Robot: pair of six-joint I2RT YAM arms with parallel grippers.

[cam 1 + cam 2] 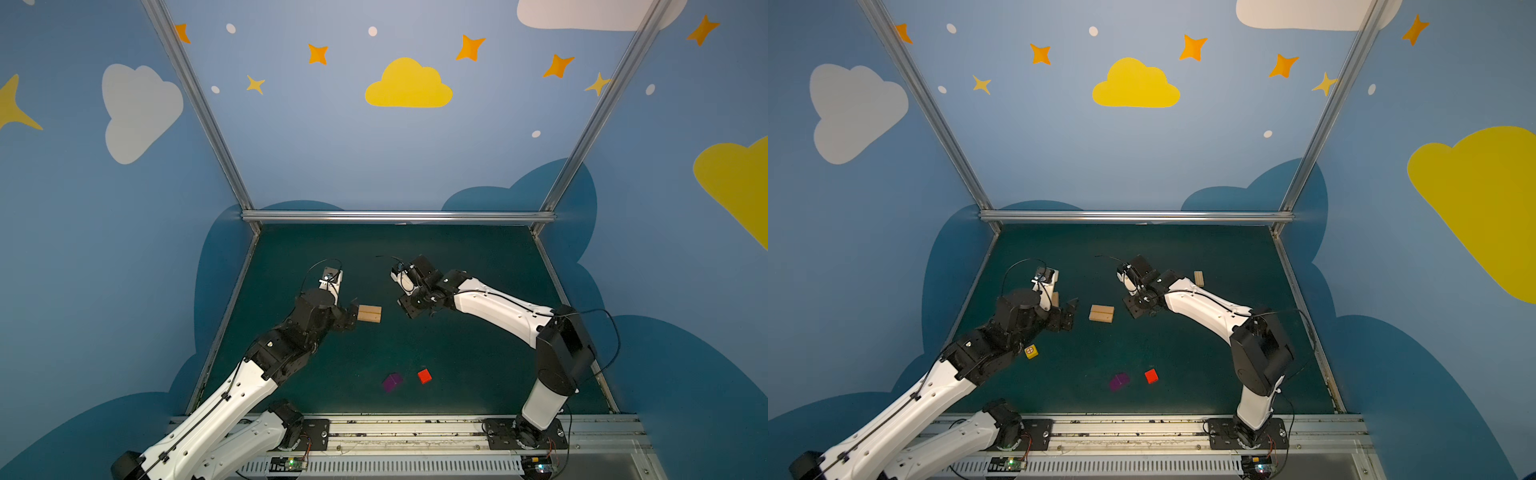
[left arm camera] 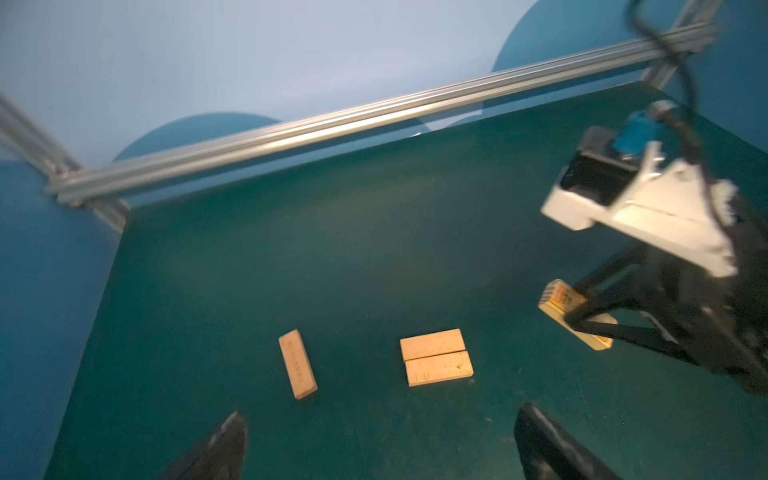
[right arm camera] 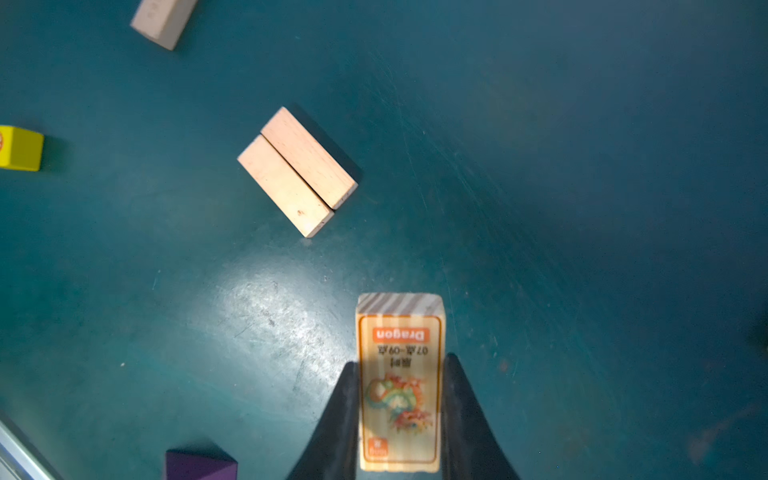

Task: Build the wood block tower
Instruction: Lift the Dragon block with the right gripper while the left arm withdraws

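Note:
Two tan wood blocks (image 1: 370,313) (image 1: 1101,313) lie flat side by side, touching, at mid-table; they also show in both wrist views (image 2: 436,362) (image 3: 297,170). They are the only blocks joined together; no block lies on them. My right gripper (image 3: 399,399) (image 1: 1136,309) is shut on the orange-printed plank (image 3: 399,353) (image 2: 557,297), held above the mat to the right of the pair. My left gripper (image 2: 382,436) (image 1: 1070,313) stands wide open just left of the pair, holding nothing.
A loose plank (image 2: 297,364) (image 1: 1054,298) lies by the left gripper, another plank (image 1: 1199,278) behind the right arm. A yellow cube (image 1: 1031,351) (image 3: 20,147) sits front left. A purple triangular prism (image 1: 392,381) (image 3: 199,463) and a red cube (image 1: 424,376) sit near the front. Aluminium rails (image 1: 395,216) edge the mat.

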